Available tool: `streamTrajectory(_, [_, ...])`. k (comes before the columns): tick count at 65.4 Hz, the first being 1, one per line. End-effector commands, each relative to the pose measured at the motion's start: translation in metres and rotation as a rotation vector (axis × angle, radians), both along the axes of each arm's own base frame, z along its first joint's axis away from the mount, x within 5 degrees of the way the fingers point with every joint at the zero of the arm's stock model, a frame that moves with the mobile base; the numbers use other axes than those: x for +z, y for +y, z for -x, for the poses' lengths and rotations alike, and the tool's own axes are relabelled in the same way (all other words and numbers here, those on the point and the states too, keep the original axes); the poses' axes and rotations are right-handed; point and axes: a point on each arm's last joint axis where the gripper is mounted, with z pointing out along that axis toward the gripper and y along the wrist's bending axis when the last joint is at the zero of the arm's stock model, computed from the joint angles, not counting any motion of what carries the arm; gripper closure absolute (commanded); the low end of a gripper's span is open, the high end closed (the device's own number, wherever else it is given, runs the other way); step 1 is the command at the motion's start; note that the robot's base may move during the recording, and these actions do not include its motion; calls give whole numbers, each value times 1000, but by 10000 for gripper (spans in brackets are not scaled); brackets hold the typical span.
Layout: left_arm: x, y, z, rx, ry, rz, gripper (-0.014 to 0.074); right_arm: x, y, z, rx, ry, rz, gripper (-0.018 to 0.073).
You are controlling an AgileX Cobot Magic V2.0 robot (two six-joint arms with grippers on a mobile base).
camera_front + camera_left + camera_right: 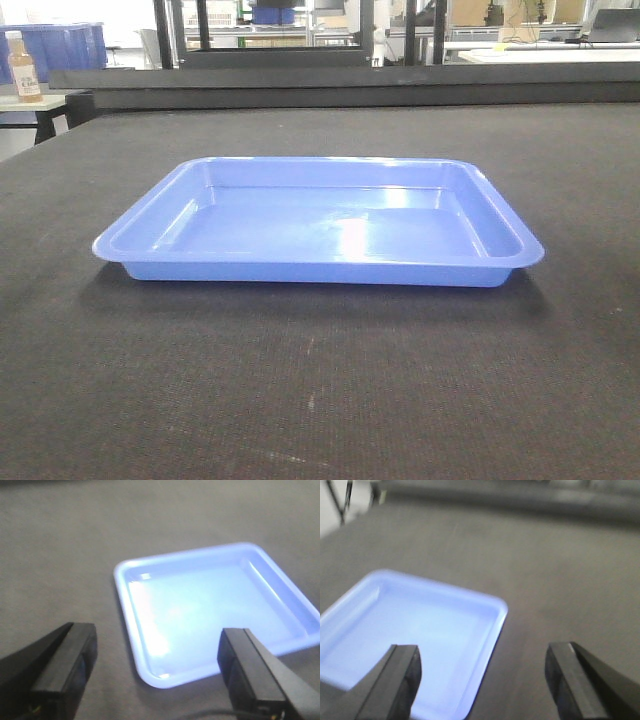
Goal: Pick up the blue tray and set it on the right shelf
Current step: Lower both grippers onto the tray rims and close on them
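Left gripper: black jaws spread wide, empty, hovered over left edge of shallow glossy periwinkle-blue plastic tray. Right gripper: jaws equally wide, empty, straddled tray's right edge from above. Neither touched tray. Tray lay flat, empty, on dark grey woven tabletop. Far beyond tray, to left: clear bottle of orange liquid, medium-blue plastic bins. Steel right shelf not in view. Judgement: task barely begun; grasp, lift, carry and placing all remained.

no text can be read; the label on the bottle behind and left of the blue tray is too small.
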Motion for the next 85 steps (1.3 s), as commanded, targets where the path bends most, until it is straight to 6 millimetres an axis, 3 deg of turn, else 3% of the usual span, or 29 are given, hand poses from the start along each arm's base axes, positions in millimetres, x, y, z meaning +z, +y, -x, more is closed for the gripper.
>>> streamTrajectory(1, [18, -21, -25, -30, 10, -4, 183, 14, 12, -32, 24, 56, 7, -52])
streamTrajectory(10, [16, -42, -71, 15, 176, -72, 183, 6, 27, -78, 42, 253, 47, -52])
streamTrajectory(21, [-2, -54, -129, 110, 390, -110, 183, -15, 41, -129, 6, 424, 27, -52])
streamTrajectory(37, [-47, -59, -190, 172, 562, -60, 183, -55, 49, -174, -58, 522, -1, -52])
streamTrajectory(62, [-108, -69, -225, 192, 673, -103, 183, -114, 52, -214, -100, 618, 6, -52])
streamTrajectory(85, [-125, -72, -233, 195, 692, -112, 183, -149, 55, -228, -104, 698, 33, -52])
